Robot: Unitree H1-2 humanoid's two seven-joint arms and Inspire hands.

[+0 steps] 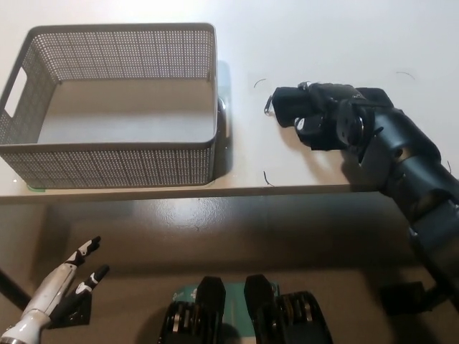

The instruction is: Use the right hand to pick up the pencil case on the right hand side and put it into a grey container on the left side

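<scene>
A black pencil case (pixel 288 106) with a small metal zip ring at its left end lies on the white table, right of the basket. My black right hand (pixel 331 122) lies over the case's right part with its fingers wrapped on it; the case's left and right ends show. The grey perforated container (pixel 115 166) stands at the table's left, with nothing in it. My white left hand (pixel 63 289) hangs low at the bottom left, below the table edge, fingers spread, holding nothing.
The table's front edge (pixel 215 192) runs across the middle of the picture. Thin dark marks (pixel 267 178) dot the tabletop near the case. A bare strip of table lies between the container and the case.
</scene>
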